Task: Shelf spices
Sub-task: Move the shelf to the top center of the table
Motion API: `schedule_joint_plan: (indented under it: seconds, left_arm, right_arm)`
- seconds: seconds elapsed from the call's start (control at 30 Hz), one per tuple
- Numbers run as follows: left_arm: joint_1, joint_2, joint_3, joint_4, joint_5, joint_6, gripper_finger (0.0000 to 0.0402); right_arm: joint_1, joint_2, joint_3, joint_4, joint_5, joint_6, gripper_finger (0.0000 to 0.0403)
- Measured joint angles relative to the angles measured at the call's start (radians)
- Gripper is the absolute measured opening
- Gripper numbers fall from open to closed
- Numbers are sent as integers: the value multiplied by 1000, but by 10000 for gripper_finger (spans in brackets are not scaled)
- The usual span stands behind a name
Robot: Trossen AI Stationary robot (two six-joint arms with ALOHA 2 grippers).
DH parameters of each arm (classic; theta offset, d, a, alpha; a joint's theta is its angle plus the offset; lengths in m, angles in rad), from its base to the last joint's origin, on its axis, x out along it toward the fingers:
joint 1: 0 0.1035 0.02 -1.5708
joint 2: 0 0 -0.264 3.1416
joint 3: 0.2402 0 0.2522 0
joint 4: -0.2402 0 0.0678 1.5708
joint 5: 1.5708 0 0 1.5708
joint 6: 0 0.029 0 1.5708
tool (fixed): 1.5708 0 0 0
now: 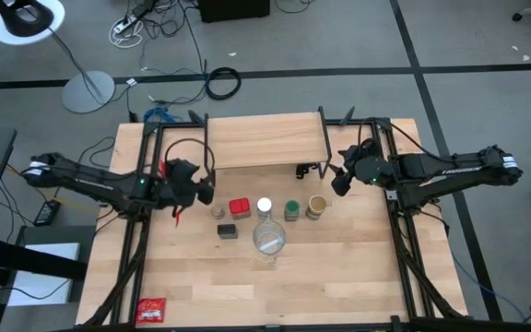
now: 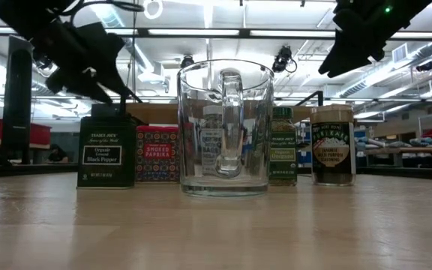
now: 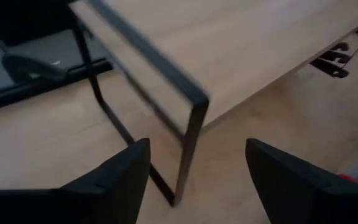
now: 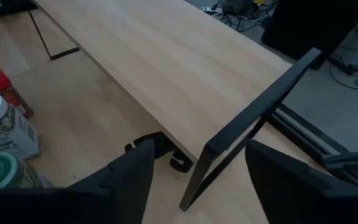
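Wooden surface (image 1: 339, 277), spices (image 1: 265, 210) in a row near shelf (image 1: 265, 140); left jaws (image 1: 205, 195) and right jaws (image 1: 339, 181) open, empty.

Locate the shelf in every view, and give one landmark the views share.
High view: the shelf lies at the table's far edge, between the two grippers, behind the spice row.
Low view: only a strip of its plank shows behind the tins.
Left wrist view: a plank corner and black leg, centre.
Right wrist view: the plank runs across the middle.
Shared landmark: the thin black legs.
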Motion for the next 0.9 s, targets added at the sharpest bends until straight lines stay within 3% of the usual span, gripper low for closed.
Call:
schedule_joint_plan:
  seconds: [0.17, 0.43, 0.9]
  left_arm:
    - [-45, -1, -15, -8, -83, -40, 270]
    - [-42, 0, -15, -11, -167, -3, 260]
    - [-27, 0, -15, -7, -192, 11, 250]
  right_arm:
    - [-5, 0, -25, 39, 0, 12, 262]
    - [-17, 0, -128, 250, 42, 7, 228]
    - [-31, 16, -257, 447, 78, 35, 211]
